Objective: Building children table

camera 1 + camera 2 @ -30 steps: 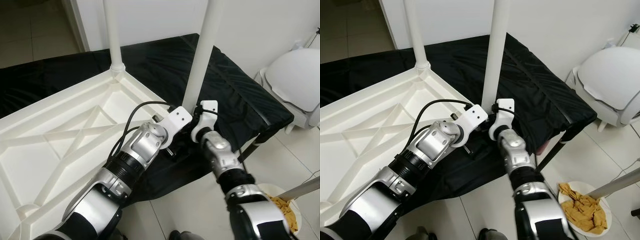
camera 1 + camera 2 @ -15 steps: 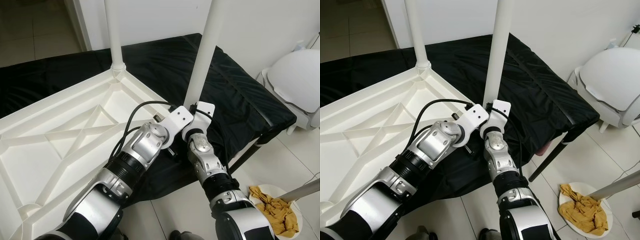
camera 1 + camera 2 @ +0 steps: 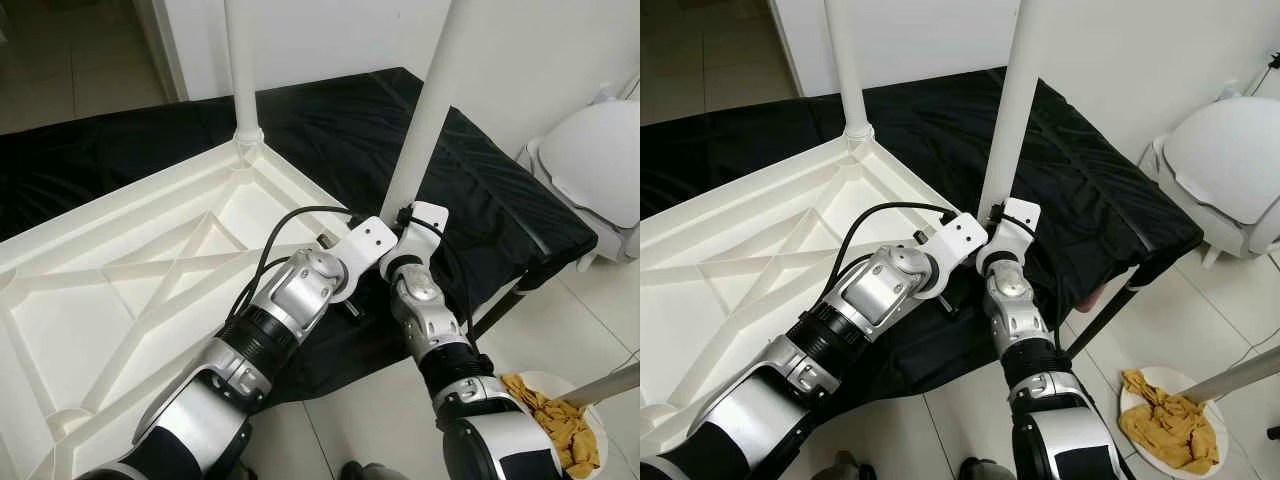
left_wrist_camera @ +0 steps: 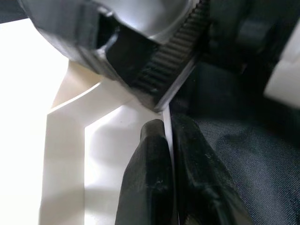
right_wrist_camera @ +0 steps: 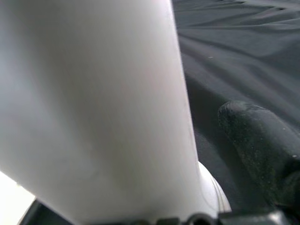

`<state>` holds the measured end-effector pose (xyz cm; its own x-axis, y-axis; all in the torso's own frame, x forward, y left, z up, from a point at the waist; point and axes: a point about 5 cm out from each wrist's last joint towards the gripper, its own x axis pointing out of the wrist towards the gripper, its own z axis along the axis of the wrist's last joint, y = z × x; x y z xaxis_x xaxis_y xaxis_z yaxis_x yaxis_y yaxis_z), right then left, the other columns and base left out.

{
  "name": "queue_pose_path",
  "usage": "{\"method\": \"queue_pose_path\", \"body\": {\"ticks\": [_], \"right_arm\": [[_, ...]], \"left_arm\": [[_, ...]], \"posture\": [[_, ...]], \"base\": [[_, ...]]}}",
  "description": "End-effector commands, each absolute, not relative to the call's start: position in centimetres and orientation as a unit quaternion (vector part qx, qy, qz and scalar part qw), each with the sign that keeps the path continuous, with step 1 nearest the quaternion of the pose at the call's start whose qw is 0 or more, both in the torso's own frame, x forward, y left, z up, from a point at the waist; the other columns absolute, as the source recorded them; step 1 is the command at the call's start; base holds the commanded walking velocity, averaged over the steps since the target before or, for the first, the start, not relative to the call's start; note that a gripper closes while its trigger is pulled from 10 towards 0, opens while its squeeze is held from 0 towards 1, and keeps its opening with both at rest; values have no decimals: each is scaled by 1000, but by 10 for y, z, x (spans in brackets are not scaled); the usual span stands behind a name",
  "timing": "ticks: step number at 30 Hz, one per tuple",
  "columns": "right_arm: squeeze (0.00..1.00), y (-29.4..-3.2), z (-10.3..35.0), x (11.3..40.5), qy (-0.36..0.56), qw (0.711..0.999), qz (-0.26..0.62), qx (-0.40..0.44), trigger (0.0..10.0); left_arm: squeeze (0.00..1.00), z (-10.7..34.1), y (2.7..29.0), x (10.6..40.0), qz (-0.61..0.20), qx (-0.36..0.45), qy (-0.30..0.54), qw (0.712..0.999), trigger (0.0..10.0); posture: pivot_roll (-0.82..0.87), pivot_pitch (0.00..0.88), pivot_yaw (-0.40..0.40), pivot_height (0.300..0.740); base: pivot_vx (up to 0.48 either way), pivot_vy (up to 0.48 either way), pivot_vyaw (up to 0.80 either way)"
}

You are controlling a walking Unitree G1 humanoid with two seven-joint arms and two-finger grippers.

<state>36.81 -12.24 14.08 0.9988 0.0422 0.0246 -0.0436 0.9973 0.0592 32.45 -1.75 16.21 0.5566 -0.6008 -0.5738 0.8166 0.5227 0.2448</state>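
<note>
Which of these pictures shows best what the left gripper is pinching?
The left wrist view: its black fingers close on the thin white edge of the tabletop. The eye views show the left gripper hidden behind its wrist, at the tabletop's corner.

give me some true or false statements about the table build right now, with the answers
1. The white tabletop lies upside down, ribbed underside facing up. True.
2. No legs are standing on the tabletop. False: the far leg stands upright in its corner socket, and the near leg stands at the corner by both arms.
3. The left end effector pinches the thin white tabletop edge between its fingers. True.
4. The right end effector is at the yellow cloth on the floor. False: it is at the base of the near leg.
5. The tabletop lies on a red cloth. False: the black cloth is under it.
</note>
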Motion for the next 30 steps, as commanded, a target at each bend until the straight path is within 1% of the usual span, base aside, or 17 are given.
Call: {"method": "queue_pose_path", "body": {"ticks": [1, 3, 6, 8, 9, 11, 12, 13, 16, 18, 21, 22, 24, 26, 27, 30], "right_arm": [[0, -165, 131, 369, 21, 999, -25, 20, 10000], [0, -167, 135, 370, 15, 1000, 11, 8, 10000], [0, -166, 136, 371, 13, 999, 31, 3, 10000], [0, -166, 145, 371, -11, 992, 122, -34, 10000], [0, -166, 145, 371, -11, 992, 122, -34, 10000], [0, -167, 151, 370, -19, 977, 208, -50, 10000], [0, -169, 152, 369, -17, 971, 233, -51, 10000], [0, -169, 152, 369, -17, 971, 233, -51, 10000], [0, -173, 154, 367, -10, 954, 296, -55, 10000], [0, -173, 154, 367, -10, 954, 296, -55, 10000], [0, -172, 150, 363, 9, 928, 367, -69, 10000], [0, -172, 150, 363, 9, 928, 367, -69, 10000], [0, -172, 146, 361, 24, 914, 396, -82, 10000], [0, -172, 146, 361, 24, 914, 396, -82, 10000], [0, -173, 143, 359, 35, 906, 412, -89, 10000], [0, -173, 141, 358, 40, 901, 421, -94, 10000]], "left_arm": [[0, 174, -26, 320, -443, 262, 192, 836, 10000], [0, 174, -26, 320, -443, 261, 192, 836, 10000], [0, 174, -26, 320, -443, 261, 192, 836, 10000], [0, 175, -26, 320, -443, 261, 192, 836, 10000], [0, 175, -26, 320, -443, 261, 192, 836, 10000], [0, 175, -24, 321, -442, 261, 193, 836, 10000], [0, 175, -24, 321, -442, 261, 193, 836, 10000], [0, 175, -24, 321, -442, 261, 193, 836, 10000], [0, 176, -23, 322, -441, 262, 193, 836, 10000], [0, 176, -23, 322, -441, 262, 193, 836, 10000], [0, 177, -23, 322, -442, 263, 192, 836, 10000], [0, 177, -23, 322, -442, 263, 192, 836, 10000], [0, 177, -23, 322, -443, 263, 193, 835, 10000], [0, 177, -23, 322, -443, 263, 193, 835, 10000], [0, 177, -23, 321, -443, 263, 193, 835, 10000], [0, 177, -23, 321, -442, 264, 193, 835, 10000]], "posture": [[-82, 47, -16, 740], [-82, 50, -14, 740], [-82, 52, -12, 740], [-83, 62, -6, 740], [-83, 62, -6, 740], [-82, 66, -1, 740], [-82, 67, 0, 740], [-82, 67, 0, 740], [-79, 68, 6, 740], [-79, 68, 6, 740], [-74, 70, 16, 740], [-74, 70, 16, 740], [-72, 69, 18, 740], [-72, 69, 18, 740], [-69, 72, 18, 740], [-68, 73, 18, 740]], "base": [[0, 0, 0], [0, 0, 0], [0, 0, 0], [0, 0, 0], [0, 0, 0], [0, 0, 0], [0, 0, 0], [0, 0, 0], [0, 0, 0], [0, 0, 0], [0, 0, 0], [0, 0, 0], [0, 0, 0], [0, 0, 0], [0, 0, 0], [0, 0, 0]]}}
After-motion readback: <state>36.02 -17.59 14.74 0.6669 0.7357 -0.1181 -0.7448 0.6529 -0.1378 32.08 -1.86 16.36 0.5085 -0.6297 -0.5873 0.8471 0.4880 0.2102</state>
